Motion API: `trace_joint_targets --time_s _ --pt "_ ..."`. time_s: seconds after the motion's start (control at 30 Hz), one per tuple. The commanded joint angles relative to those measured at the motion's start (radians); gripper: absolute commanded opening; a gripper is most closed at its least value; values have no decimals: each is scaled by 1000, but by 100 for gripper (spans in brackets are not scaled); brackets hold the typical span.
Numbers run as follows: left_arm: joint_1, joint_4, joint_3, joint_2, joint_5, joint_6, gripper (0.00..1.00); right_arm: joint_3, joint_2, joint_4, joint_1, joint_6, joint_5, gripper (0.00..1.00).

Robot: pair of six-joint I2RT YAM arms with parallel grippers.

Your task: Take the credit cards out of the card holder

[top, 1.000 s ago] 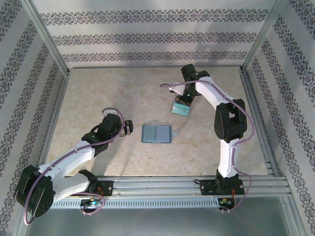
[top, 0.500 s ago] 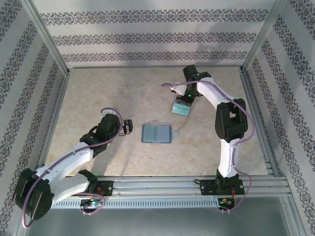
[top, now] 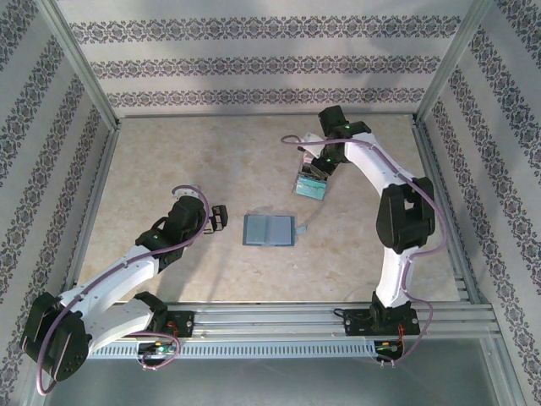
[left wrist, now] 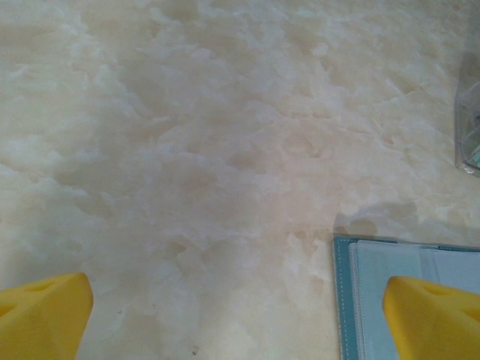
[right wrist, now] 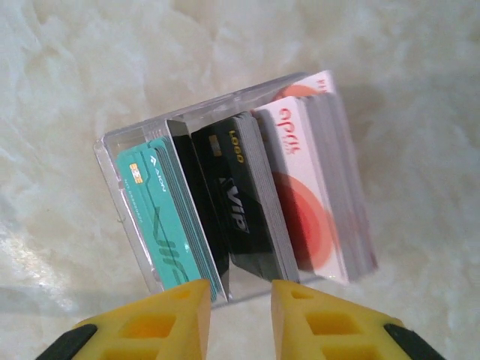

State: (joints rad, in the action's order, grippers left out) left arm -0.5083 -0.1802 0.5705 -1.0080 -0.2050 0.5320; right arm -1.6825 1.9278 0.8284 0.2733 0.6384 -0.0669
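Closest to the bases, the card holder [top: 269,230] lay open and flat at mid-table, with my left gripper [top: 222,218] near its left edge, spread wide and empty. Farther back, my right gripper [right wrist: 241,296] hovered with fingers narrowly parted on nothing, at the edge of a clear case [right wrist: 120,172]. The case held the credit cards [right wrist: 240,202] upright: teal, black, red-and-white.

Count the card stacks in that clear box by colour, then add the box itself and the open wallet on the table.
Teal card stack: 1
Black card stack: 1
White-and-red card stack: 1
Clear box: 1
Open card holder: 1
Total: 5
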Motion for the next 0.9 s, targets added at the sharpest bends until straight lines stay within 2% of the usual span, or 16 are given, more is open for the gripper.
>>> trace_joint_targets --time_s 0.0,0.2,0.37,0.87 --pt "15 -3 -3 -5 21 20 99 41 -86 -41 26 -116 34 31" --pt "21 12 15 -44 38 22 99 115 -174 -71 88 -364 150 36" --pt "24 40 19 -72 51 29 99 195 -231 -60 187 -618 284 39" --pt "39 79 13 -115 81 49 99 407 -246 -104 467 -1135 251 43"
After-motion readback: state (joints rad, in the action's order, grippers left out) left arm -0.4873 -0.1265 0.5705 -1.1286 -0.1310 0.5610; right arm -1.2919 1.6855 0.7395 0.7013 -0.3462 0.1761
